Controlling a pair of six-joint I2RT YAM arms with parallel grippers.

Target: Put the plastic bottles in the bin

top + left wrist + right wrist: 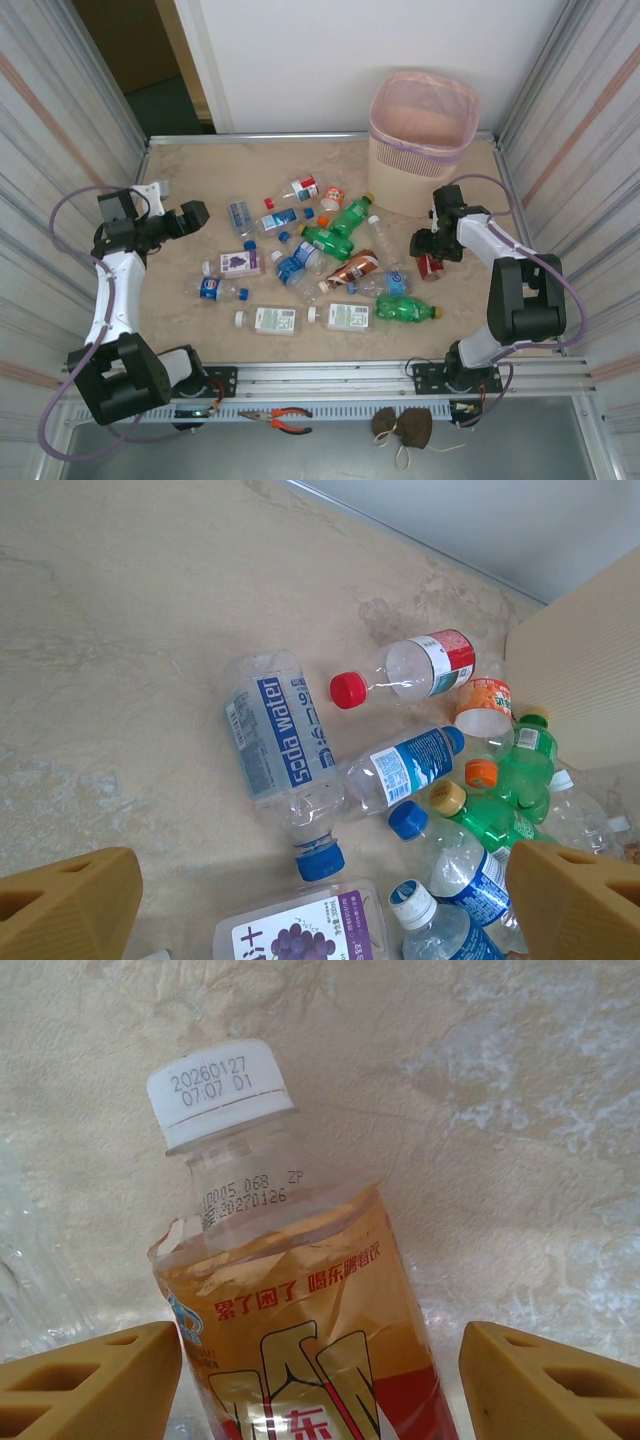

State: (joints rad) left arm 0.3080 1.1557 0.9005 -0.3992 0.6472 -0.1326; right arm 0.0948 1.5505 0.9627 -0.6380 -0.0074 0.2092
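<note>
A beige marbled table (170, 325) seen from above, with walls on three sides. The bin (398, 188), a tall beige wastebasket lined with a pink bag, stands at the far right of the table. The plastic bottles (320, 250) lie scattered on their sides across the middle, clear, green and white, all outside the bin. Among them are a clear bottle marked "soda water" (275, 735) with a blue cap, a red-labelled bottle (425, 665) with a red cap beyond it, and a white bottle with a grape label (300, 935) nearer. Two green bottles (348, 215) lie at the centre and another lies near the right front. The left gripper (190, 215) hangs above the left side of the table, its jaws spread wide with nothing between them. The right gripper (430, 262) is low on the right, near the foot of the bin. Its fingers (90, 1385) sit on either side of an orange and red bottle (300, 1340) with a white cap, lying on the table. Whether they press its sides cannot be told.
</note>
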